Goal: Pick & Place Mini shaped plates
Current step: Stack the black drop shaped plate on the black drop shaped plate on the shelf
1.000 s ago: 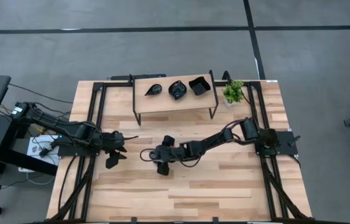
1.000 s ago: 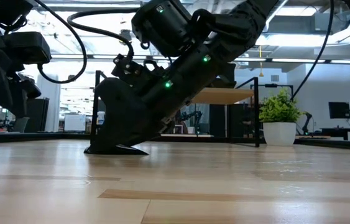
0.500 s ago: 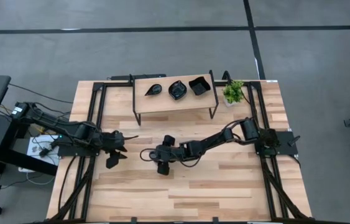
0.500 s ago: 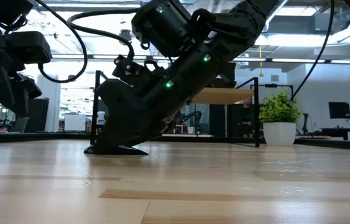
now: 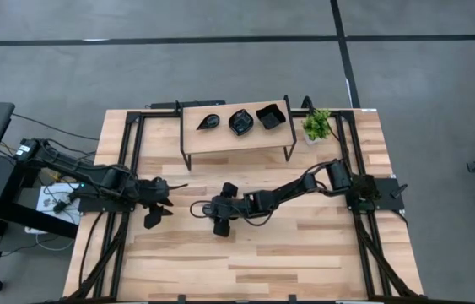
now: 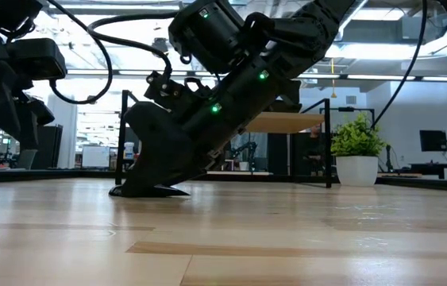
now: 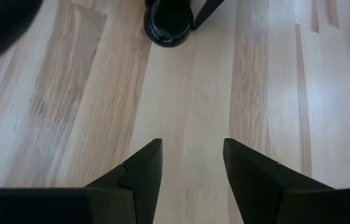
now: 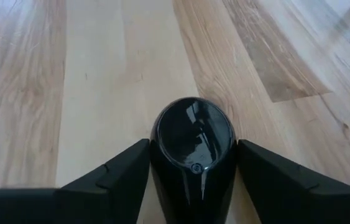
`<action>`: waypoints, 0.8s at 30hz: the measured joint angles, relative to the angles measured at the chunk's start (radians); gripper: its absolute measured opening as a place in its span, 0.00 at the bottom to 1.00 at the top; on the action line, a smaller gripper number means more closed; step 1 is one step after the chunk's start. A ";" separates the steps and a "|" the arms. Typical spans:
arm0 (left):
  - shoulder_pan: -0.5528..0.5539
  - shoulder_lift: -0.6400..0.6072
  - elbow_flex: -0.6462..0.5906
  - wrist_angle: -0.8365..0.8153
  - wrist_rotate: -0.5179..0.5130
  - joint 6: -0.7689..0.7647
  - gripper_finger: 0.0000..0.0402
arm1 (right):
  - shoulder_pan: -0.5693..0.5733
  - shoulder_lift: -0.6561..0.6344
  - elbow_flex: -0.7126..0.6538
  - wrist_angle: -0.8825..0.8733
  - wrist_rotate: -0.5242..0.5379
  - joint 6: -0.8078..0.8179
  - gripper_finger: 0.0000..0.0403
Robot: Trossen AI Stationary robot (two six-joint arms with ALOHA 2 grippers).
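1. Fingers of the right gripper [image 8: 190,186] stood spread wide on either side of a glossy black plate [image 8: 192,140] on the desk [image 5: 304,245], near its middle.
2. Left gripper [image 7: 187,168] fingers were open and empty, near the desk's left side.
3. Three more plates [image 5: 240,121] sat on the raised shelf [image 5: 229,139].

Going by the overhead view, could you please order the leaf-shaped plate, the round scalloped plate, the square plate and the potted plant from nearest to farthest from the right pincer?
From the right pincer, low at table centre:
1. Leaf-shaped plate, left end of the raised shelf.
2. Round scalloped plate, shelf middle; close to the leaf plate's distance.
3. Square plate, shelf right end.
4. Potted plant, right of the shelf.
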 joint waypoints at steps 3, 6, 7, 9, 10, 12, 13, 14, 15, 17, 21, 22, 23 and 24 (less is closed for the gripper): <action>0.000 0.000 0.000 0.003 0.000 0.000 0.43 | 0.000 0.000 0.000 0.002 0.000 0.000 0.57; 0.000 0.000 0.000 0.006 0.000 0.000 0.43 | 0.000 0.000 -0.001 0.004 -0.002 0.000 0.55; 0.000 0.000 0.000 0.008 0.000 0.000 0.43 | 0.000 0.000 0.000 0.004 -0.003 0.000 0.55; 0.000 0.000 0.000 0.009 0.000 0.000 0.43 | 0.000 0.000 0.013 -0.015 -0.006 0.000 0.55; 0.000 0.000 0.000 0.009 0.000 0.000 0.43 | 0.000 0.000 0.022 -0.026 -0.008 0.000 0.56; 0.000 0.000 0.000 0.010 0.000 0.000 0.43 | 0.002 0.000 0.038 -0.042 -0.011 -0.001 0.57; 0.000 0.000 0.000 0.010 0.000 0.000 0.43 | 0.002 0.000 0.045 -0.044 -0.011 -0.005 0.57; 0.000 0.000 0.000 0.010 0.000 0.000 0.43 | 0.002 0.000 0.051 -0.047 -0.011 -0.007 0.58; 0.000 0.000 0.000 0.010 0.000 0.000 0.43 | 0.002 0.000 0.055 -0.050 -0.011 -0.008 0.59; 0.000 0.000 0.000 0.010 0.000 0.000 0.43 | 0.003 0.000 0.056 -0.062 -0.011 -0.009 0.60; 0.000 0.000 0.000 0.010 0.000 0.000 0.43 | 0.002 0.000 0.056 -0.069 -0.010 -0.009 0.63; 0.000 0.000 0.000 0.010 0.000 0.000 0.43 | 0.002 0.000 0.056 -0.067 -0.010 -0.009 0.64; 0.000 0.000 0.000 0.010 0.001 0.000 0.43 | 0.002 0.000 0.056 -0.068 -0.010 -0.009 0.64; 0.000 0.000 0.000 0.010 0.000 0.000 0.43 | 0.002 0.000 0.056 -0.067 -0.010 -0.009 0.64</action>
